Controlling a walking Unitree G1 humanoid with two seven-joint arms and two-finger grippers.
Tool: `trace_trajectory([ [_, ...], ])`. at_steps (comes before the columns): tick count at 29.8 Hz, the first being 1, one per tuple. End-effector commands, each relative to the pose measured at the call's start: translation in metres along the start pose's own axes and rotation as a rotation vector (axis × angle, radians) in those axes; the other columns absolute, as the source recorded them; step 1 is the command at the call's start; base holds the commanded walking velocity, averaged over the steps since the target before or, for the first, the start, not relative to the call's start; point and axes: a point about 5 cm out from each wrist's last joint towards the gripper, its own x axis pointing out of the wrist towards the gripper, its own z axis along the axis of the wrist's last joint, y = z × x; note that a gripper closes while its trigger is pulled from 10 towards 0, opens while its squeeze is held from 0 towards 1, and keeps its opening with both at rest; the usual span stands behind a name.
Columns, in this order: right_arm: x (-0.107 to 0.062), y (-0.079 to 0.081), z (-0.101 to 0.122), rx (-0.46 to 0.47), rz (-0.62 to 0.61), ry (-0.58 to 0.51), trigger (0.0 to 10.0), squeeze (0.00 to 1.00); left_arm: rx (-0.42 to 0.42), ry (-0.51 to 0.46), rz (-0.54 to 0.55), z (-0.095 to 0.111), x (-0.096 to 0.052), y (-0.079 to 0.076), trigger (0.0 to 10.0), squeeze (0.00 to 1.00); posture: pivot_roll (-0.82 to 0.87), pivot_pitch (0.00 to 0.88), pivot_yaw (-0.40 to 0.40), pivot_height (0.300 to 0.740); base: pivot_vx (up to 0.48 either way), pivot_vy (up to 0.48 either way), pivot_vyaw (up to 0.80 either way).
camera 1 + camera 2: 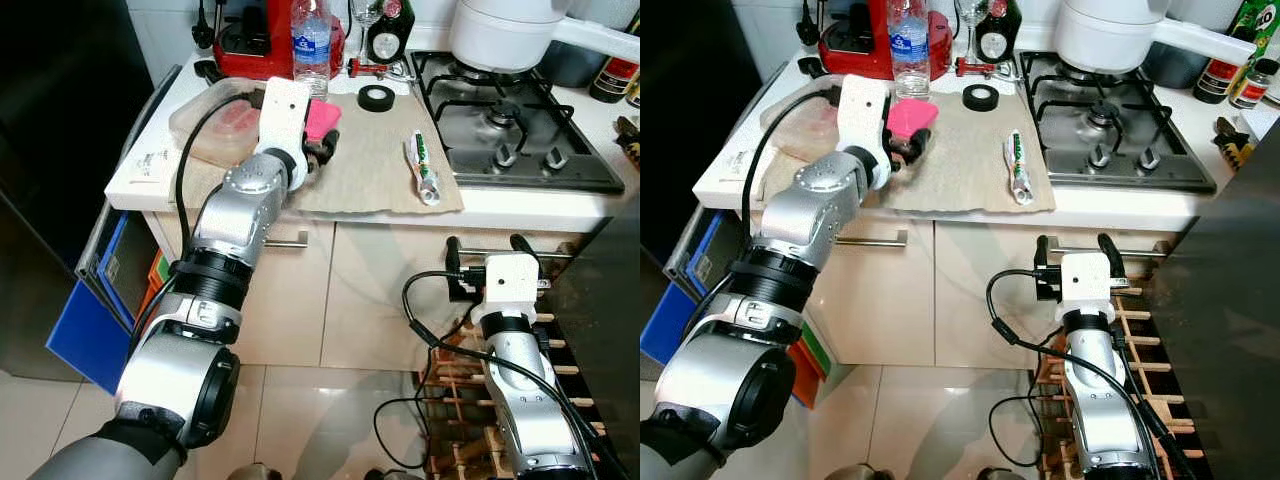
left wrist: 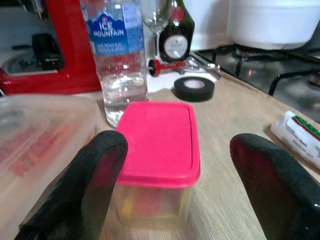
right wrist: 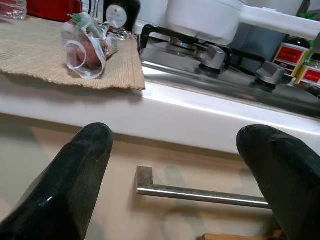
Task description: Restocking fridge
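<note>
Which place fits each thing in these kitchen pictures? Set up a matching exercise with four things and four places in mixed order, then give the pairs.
Things:
1. pink-lidded box
2. black tape roll
3. white pot
4. right hand

Places:
A. on the gas hob
B. below the counter edge, facing a drawer handle
C. between the open fingers of the left hand, on the beige mat
D. at the far edge of the beige mat, near the dark bottle

Pairs: 1-C, 2-D, 3-A, 4-B
</note>
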Motion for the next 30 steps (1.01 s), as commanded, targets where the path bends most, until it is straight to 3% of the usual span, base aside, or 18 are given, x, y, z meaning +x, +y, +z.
trace_trajectory([
  [1, 0.003, -0.001, 0.007, 0.003, -0.002, -0.021, 10.0, 0.00, 0.012, -0.037, 0.013, 0.009, -0.002, 0.000, 10.0, 0.00, -0.01, 0.068, -0.012, 0.740, 0.000, 0.000, 0.00],
  [7, 0.003, -0.001, 0.006, 0.002, 0.005, -0.016, 10.0, 0.00, 0.022, -0.077, 0.036, 0.017, -0.004, 0.003, 10.0, 0.00, 0.01, 0.070, -0.018, 0.740, 0.000, 0.000, 0.00],
  [9, 0.003, 0.000, 0.005, 0.002, 0.006, -0.014, 10.0, 0.00, -0.029, -0.086, 0.012, 0.017, -0.005, 0.003, 10.0, 0.00, 0.01, 0.070, -0.018, 0.740, 0.000, 0.000, 0.00],
  [10, 0.003, 0.000, 0.005, 0.003, 0.007, -0.014, 10.0, 0.00, -0.051, -0.086, 0.009, 0.017, -0.005, 0.003, 10.0, 1.00, 0.01, 0.070, -0.019, 0.740, 0.000, 0.000, 0.00],
  [17, 0.003, 0.000, 0.003, 0.001, 0.013, -0.002, 10.0, 0.00, 0.003, -0.074, 0.100, 0.009, -0.006, 0.021, 10.0, 1.00, 0.01, 0.072, -0.028, 0.740, 0.000, 0.000, 0.00],
  [20, 0.003, 0.000, 0.002, 0.000, 0.015, -0.001, 10.0, 0.00, -0.002, -0.072, 0.100, 0.008, -0.006, 0.022, 10.0, 1.00, 0.01, 0.071, -0.029, 0.740, 0.000, 0.000, 0.00],
  [27, 0.004, -0.001, 0.003, -0.004, 0.018, -0.002, 10.0, 0.00, -0.028, -0.037, 0.071, -0.001, -0.005, 0.016, 10.0, 1.00, 0.01, 0.067, -0.031, 0.740, 0.000, 0.000, 0.00],
  [30, 0.004, -0.001, 0.002, -0.005, 0.020, -0.002, 10.0, 0.00, -0.051, -0.018, 0.001, -0.006, -0.004, 0.000, 10.0, 1.00, 0.00, 0.063, -0.030, 0.740, 0.000, 0.000, 0.00],
])
